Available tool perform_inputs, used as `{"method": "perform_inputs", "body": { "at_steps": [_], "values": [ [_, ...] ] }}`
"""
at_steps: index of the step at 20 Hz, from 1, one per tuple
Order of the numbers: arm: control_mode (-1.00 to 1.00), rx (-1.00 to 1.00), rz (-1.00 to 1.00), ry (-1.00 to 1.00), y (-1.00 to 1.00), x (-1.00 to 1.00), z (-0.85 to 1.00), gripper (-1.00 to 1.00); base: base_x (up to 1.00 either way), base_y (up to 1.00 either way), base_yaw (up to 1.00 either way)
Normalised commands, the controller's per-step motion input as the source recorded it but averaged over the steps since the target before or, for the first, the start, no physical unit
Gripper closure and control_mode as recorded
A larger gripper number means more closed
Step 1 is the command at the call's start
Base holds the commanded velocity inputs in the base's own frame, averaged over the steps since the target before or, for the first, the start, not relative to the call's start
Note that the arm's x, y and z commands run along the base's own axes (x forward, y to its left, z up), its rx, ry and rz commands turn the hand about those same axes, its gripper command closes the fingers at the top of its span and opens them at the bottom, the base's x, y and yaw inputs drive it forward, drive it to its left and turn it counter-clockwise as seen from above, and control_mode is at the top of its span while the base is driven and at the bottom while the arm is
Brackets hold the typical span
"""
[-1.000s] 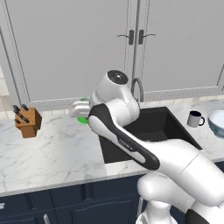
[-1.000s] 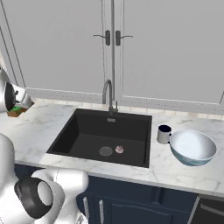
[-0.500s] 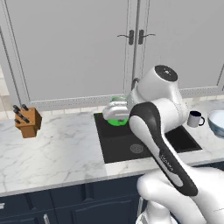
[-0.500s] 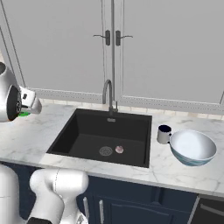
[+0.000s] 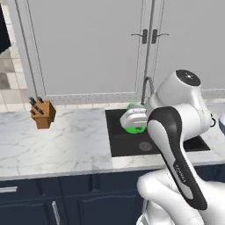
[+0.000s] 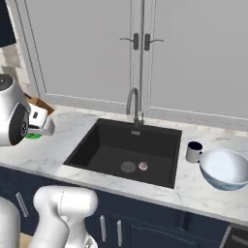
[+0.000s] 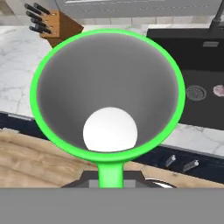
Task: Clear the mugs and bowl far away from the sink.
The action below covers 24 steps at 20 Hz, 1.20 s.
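I had the green mug (image 7: 109,94) pinched in my pincer (image 5: 132,118), jaws pressed onto it near its handle, and carried it in the air. In the hand view its open mouth faced me, with the knife block (image 7: 54,24) at eleven o'clock and the sink (image 7: 192,83) at three o'clock beyond it. From the right base view the mug (image 6: 33,136) hung at the sink's nine o'clock side, above the tabletop (image 6: 58,140) and near the knife block (image 6: 38,104).

By my reckoning the task was in its first third: one mug lifted but not yet set down. The navy-lined mug (image 6: 194,151) stood at the sink's three o'clock edge, just beside the bowl (image 6: 224,168), and both sat untouched close to the basin. I judged that those two were left to move once the green mug rested well away.
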Motion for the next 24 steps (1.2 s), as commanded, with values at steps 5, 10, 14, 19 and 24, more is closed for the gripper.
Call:
{"method": "perform_inputs", "body": {
  "at_steps": [5, 10, 14, 19, 24],
  "values": [
    [1.0, 0.0, 0.0, 0.0, 0.0, 0.0, 0.0, 1.0, -0.4, 0.0, 0.73],
    [1.0, 0.0, 0.0, 0.0, 0.0, 0.0, 0.0, 1.0, -0.5, 0.12, 0.73],
    [1.0, 0.0, 0.0, 0.0, 0.0, 0.0, 0.0, 1.0, -0.36, 0.16, 0.77],
    [1.0, 0.0, 0.0, 0.0, 0.0, 0.0, 0.0, 1.0, -0.06, 0.21, 0.81],
    [1.0, 0.0, 0.0, 0.0, 0.0, 0.0, 0.0, 1.0, 0.0, 0.28, 0.81]
  ]
}}
